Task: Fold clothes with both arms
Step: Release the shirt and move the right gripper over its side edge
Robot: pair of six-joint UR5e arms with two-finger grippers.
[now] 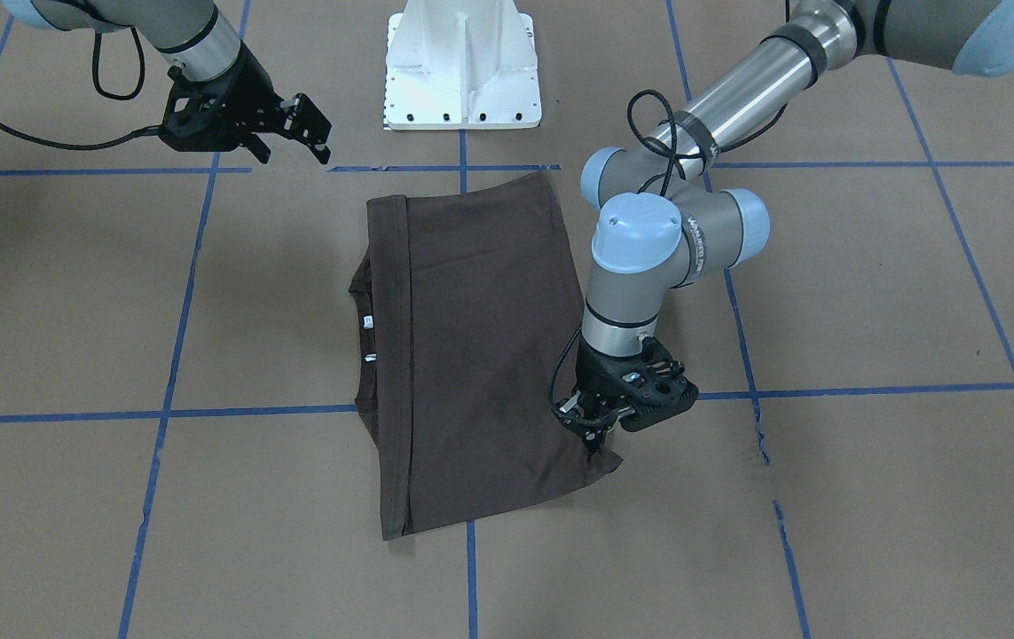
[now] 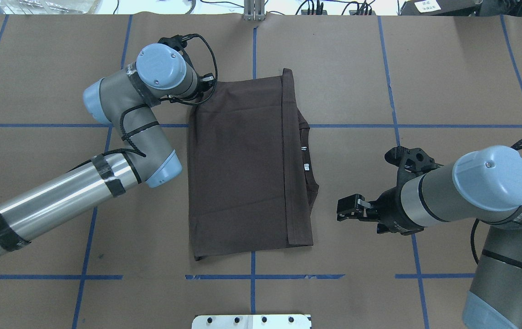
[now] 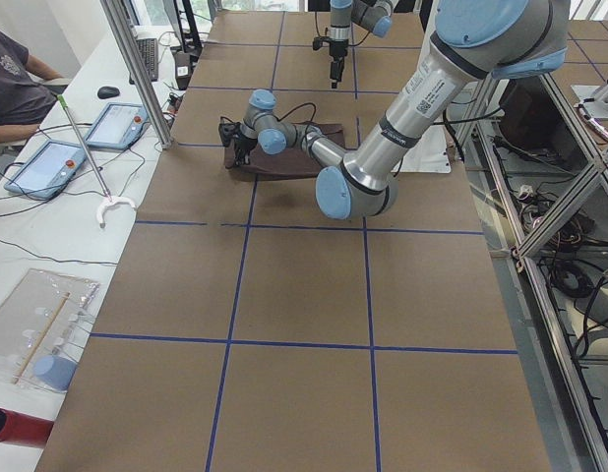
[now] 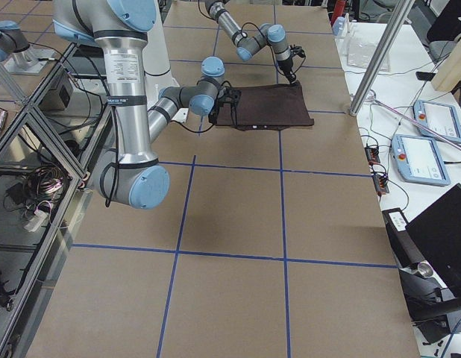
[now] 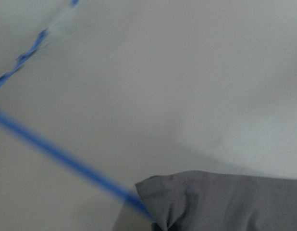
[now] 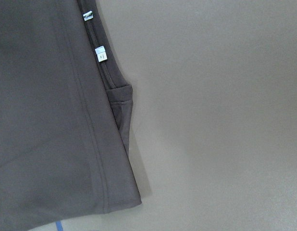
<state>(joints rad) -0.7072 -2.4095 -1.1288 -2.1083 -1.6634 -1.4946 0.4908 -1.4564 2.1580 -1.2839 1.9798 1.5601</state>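
Observation:
The dark brown T-shirt (image 1: pixel 480 355) lies folded into a rough rectangle in the middle of the table (image 1: pixel 870 293). Its collar and white labels (image 2: pixel 305 157) peek out on the robot's right side. It also shows in the overhead view (image 2: pixel 238 164) and the right wrist view (image 6: pixel 43 120). My left gripper (image 1: pixel 593 439) points down at the shirt's far corner on the robot's left, jaws close together on the fabric. A puckered corner (image 5: pixel 220 202) shows in the left wrist view. My right gripper (image 2: pixel 345 209) is open and empty, hovering off the shirt's collar side.
The white pedestal base (image 1: pixel 462 71) stands at the robot's edge of the table. Blue tape lines (image 2: pixel 251 276) grid the brown surface. Tablets (image 3: pixel 48 162), a metal post (image 3: pixel 137 69) and a seated person (image 3: pixel 14 79) are past the far edge.

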